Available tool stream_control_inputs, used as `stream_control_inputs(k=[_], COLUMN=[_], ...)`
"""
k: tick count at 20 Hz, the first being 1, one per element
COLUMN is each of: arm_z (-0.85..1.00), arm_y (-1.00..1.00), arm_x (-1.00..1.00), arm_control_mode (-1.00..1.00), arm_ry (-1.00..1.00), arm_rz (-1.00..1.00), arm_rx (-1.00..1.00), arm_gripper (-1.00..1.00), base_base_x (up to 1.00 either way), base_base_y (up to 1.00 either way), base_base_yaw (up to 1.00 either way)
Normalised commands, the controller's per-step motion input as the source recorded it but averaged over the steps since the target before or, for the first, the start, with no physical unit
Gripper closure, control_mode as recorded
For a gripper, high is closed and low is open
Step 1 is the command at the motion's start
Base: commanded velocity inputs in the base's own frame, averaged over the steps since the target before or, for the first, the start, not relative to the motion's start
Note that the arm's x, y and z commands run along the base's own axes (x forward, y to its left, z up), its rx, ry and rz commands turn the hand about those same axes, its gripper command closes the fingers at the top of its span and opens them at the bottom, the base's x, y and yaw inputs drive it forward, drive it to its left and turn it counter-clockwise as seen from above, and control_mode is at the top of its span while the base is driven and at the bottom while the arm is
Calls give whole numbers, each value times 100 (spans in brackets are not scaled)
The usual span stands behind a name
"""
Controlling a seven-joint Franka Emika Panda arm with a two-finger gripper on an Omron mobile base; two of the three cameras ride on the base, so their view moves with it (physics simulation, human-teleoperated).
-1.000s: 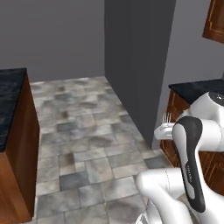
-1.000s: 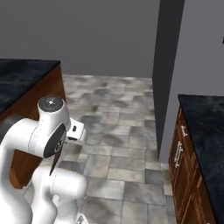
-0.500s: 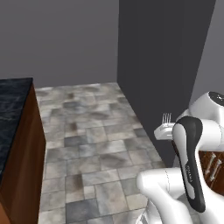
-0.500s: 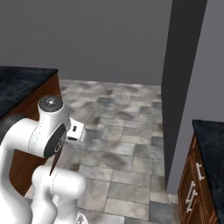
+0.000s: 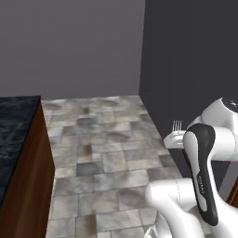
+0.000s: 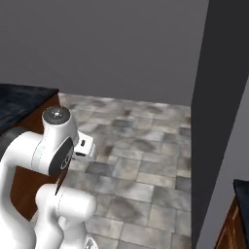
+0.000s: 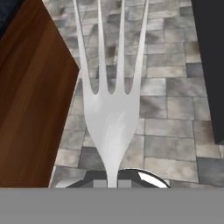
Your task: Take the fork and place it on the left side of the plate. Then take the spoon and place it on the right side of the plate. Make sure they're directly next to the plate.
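Hand view: gripper (image 7: 112,186) clamped on the fork (image 7: 111,109), tines toward 12 o'clock over stone floor (image 7: 175,113). Left base view: tines beside the arm, dark counter (image 5: 14,135) at 9 o'clock.

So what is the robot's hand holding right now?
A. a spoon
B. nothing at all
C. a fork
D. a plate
C. The hand view shows the fork sticking out from the gripper with its long silver tines pointing away over the tiled floor, and the left base view shows the tines poking up at the hand.
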Motion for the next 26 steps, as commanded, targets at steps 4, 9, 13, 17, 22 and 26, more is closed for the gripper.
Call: stream_control_inputs(k=[4,9,13,17,22,26], arm_z=[0,0,0,0,0,0], arm_y=[0,0,0,0,0,0], arm_x=[0,0,0,0,0,0], arm_control_mode=[100,100,100,100,100,100], arm_ry=[0,0,0,0,0,0], arm_rz=[0,0,0,0,0,0], arm_rx=[0,0,0,0,0,0], arm_gripper=[100,100,100,100,100,100], base_base_x=[100,100,100,100,100,100], base_base_y=[0,0,0,0,-8,-14], base_base_yaw=[24,31,36,37,35,35])
